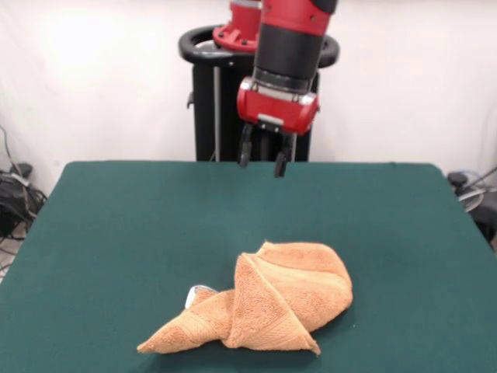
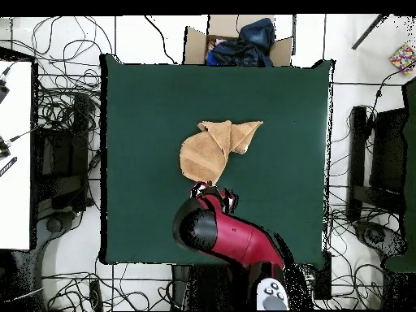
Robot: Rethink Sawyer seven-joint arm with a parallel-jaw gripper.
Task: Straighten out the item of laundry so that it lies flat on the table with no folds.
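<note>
Green table point(image 1: 109, 233) fills the scene — one towel point(image 1: 272, 303) on it, bunched and folded over itself near the middle, well clear of every edge. One gripper point(image 1: 264, 159) hangs above the table's robot side — fingers apart, empty, not touching the cloth.
</note>
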